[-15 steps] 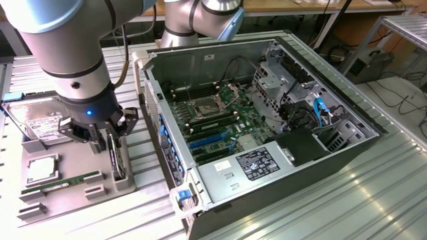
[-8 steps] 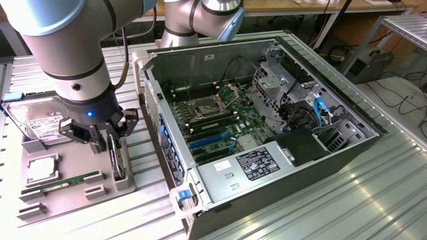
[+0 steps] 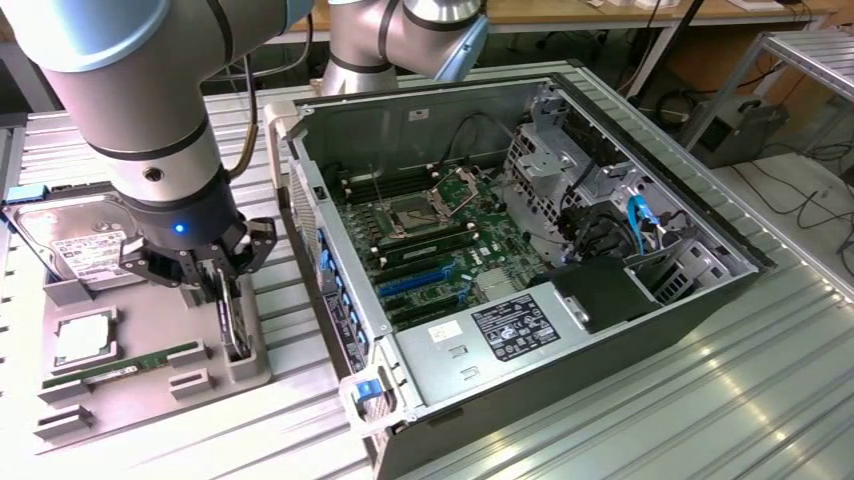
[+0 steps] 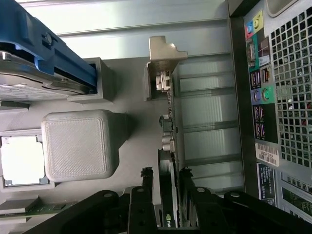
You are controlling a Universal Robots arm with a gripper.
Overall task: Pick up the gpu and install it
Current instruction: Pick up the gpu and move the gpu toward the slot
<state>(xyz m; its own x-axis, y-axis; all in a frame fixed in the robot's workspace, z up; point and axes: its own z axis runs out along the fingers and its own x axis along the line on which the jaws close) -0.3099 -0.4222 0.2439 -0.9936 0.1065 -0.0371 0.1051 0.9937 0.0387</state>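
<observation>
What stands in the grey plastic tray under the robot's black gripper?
The thin black gpu card stands on edge in a slot of the grey plastic tray, between the open fingers of the black gripper. The slot hides its lower edge, and its fan face cannot be seen.

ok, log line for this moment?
phase: pre-grasp | hand: open, astride gpu | gpu: on edge in tray holder, not lifted

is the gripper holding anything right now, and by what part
Nothing is held yet. The gripper is open, its fingers standing either side of the gpu, which sits on edge in the grey tray, not clamped on it.
</observation>
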